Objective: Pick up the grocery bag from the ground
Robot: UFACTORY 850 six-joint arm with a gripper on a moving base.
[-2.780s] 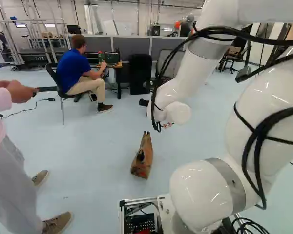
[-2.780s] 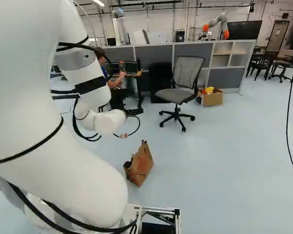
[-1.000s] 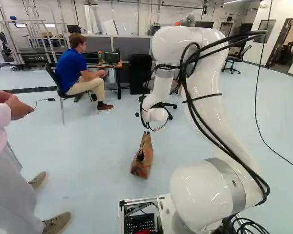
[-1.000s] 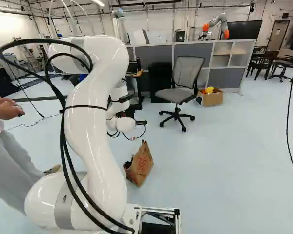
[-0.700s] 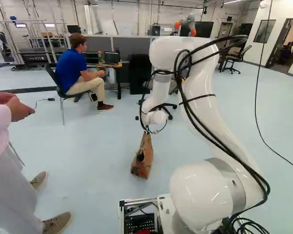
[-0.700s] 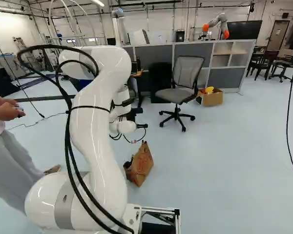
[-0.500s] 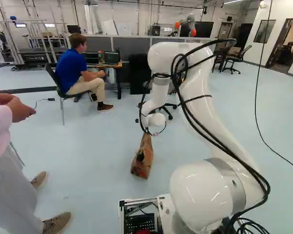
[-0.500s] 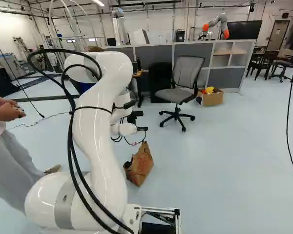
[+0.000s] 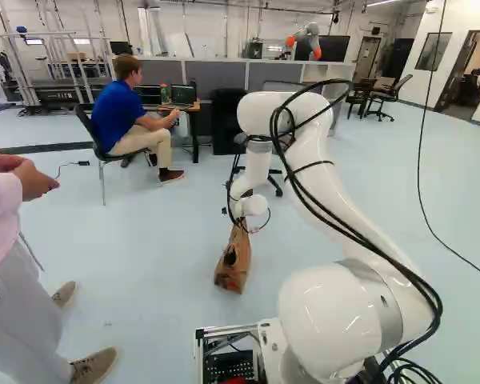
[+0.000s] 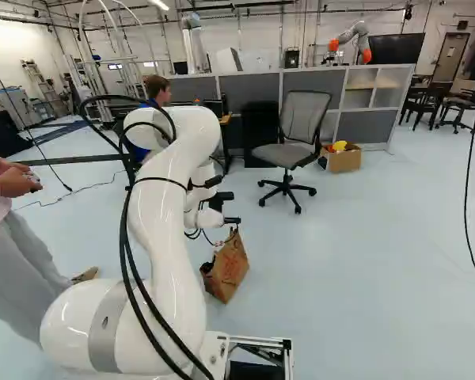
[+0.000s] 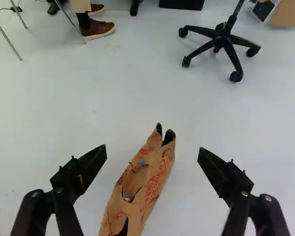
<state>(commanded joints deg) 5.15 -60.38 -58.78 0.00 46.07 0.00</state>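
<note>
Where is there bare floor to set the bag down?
In the right base view, bare floor runs from the grocery bag to the black cable, with the grey chair beyond. Crowded: the bag's top, near the open gripper, and the left of the left base view, where a person stands.

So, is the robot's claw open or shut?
Open: the wrist view shows the gripper with fingers spread wide, neither touching the paper bag.
</note>
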